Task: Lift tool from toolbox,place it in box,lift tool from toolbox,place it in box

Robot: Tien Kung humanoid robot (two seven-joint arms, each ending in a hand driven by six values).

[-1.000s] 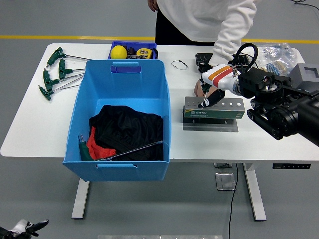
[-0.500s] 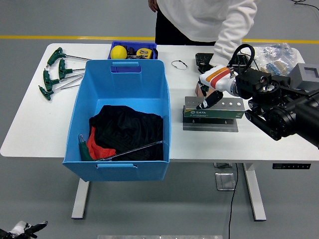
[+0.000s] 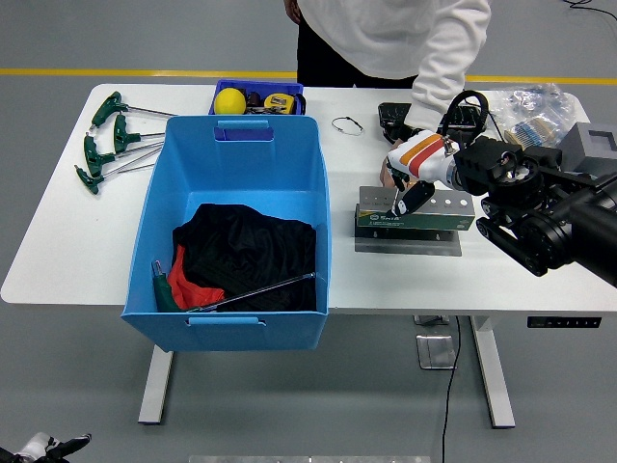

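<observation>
From the head view, my right hand [image 3: 413,188] reached in from the right over the white table [image 3: 58,241] and sat at the left end of the toolbox [image 3: 415,214], a grey-and-green holder with a row of holes along its top. My fingers [image 3: 405,201] were curled down around a thin tool [image 3: 396,213] standing in the holder, though the tool was too small to tell more about it. A person stood at the far side, and the person's hand [image 3: 388,175] rested on the table just behind the toolbox, touching or nearly touching my hand.

The blue box [image 3: 231,231] stood left of the toolbox, close beside it. In it lay a black cloth [image 3: 246,246], a bit of red [image 3: 185,280], a green-handled tool [image 3: 160,286] in the near left corner, and a long metal rod [image 3: 260,289] lying across the front.

Green T-handle keys [image 3: 111,140] lay at the table's far left. A small blue tray [image 3: 258,96] with a yellow ball [image 3: 229,100] stood behind the box. My left hand was only partly in sight, at the bottom left edge of the view.
</observation>
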